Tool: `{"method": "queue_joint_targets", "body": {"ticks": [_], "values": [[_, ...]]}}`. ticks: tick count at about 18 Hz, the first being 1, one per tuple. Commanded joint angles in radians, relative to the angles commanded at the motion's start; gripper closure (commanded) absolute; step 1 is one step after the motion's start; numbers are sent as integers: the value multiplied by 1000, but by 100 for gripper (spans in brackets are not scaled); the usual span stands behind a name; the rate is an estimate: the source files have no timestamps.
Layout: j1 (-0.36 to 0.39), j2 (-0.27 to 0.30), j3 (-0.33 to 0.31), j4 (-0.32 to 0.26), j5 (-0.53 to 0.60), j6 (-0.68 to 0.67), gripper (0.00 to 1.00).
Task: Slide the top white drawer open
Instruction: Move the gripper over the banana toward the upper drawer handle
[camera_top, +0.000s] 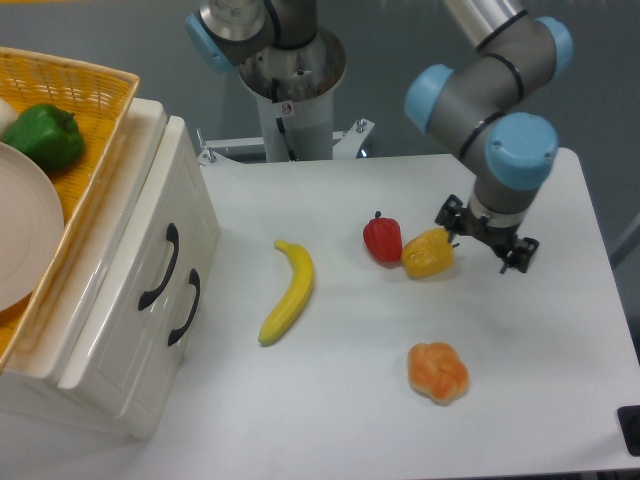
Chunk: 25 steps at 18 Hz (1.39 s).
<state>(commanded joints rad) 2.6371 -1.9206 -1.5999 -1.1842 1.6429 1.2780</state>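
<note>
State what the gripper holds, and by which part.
Nothing. The gripper hangs empty above the table, beside the yellow pepper, far from the top drawer.

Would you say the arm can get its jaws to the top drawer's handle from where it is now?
Probably yes. The gripper hangs above the table by the yellow pepper, well apart from the top white drawer. Only low items, like the banana, lie between, and the handle faces the open table.
</note>
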Motion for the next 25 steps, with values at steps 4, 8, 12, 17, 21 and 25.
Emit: {"method": "queue_joint_targets", "body": {"ticks": [4,8,12,17,21,25], "values": [[-66,28,2,-41,-9,-153,0],[-123,74,8,-45,-193,-470,0],[-170,124,15,-92,-267,-638,0],[-250,149,17,-172,-285,-713,0],[-282,140,47,-175,-399,-841,0],[-301,123,63,-173,-495,-876,0]]}}
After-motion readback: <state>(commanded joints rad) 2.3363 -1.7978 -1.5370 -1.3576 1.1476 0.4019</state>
